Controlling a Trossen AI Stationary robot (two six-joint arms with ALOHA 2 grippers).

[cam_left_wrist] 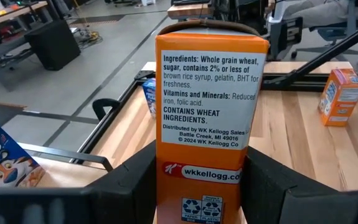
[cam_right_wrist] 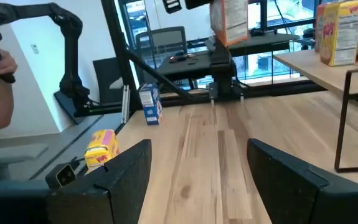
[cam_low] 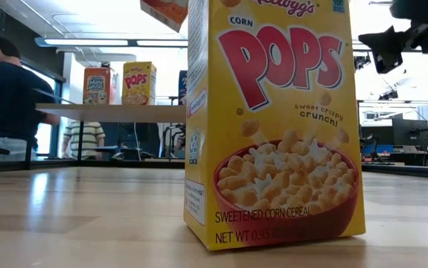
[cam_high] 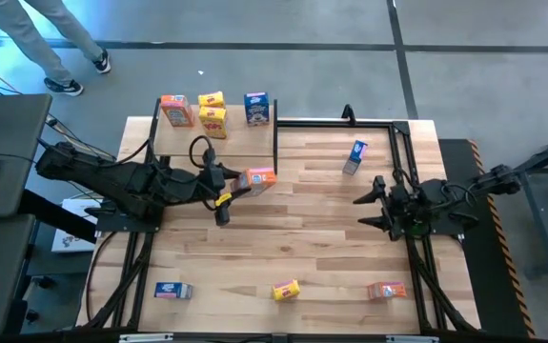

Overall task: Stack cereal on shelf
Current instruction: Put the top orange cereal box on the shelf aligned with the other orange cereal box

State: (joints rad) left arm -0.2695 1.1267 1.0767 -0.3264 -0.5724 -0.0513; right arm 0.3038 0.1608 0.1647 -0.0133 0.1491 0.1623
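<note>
My left gripper (cam_high: 238, 187) is shut on an orange-red cereal box (cam_high: 258, 179), held in the air just in front of the shelf's right end; the box also shows in the right wrist view (cam_right_wrist: 228, 18). The shelf (cam_high: 245, 143), a light-wood board on black posts at the far left, carries an orange-red box (cam_high: 173, 110), two yellow boxes (cam_high: 213, 112) and a blue box (cam_high: 256, 108). My right gripper (cam_high: 367, 205) is open and empty at mid-right, above the table. My left gripper pinches the orange-red box near its lower end (cam_left_wrist: 200, 190) between the two fingers (cam_left_wrist: 135, 180), one on each broad face; the narrow ingredients side faces the wrist camera. The fingers come roughly level from the table's left. The box reaches out past the fingertips, lifted clear and tilted.
A blue box (cam_high: 355, 155) stands on the table at the far right. Near the front edge stand a blue box (cam_high: 172, 291), a yellow box (cam_high: 285, 291), which fills the low view (cam_low: 273, 126), and an orange-red box (cam_high: 386, 291). A person (cam_high: 54, 38) stands beyond the table.
</note>
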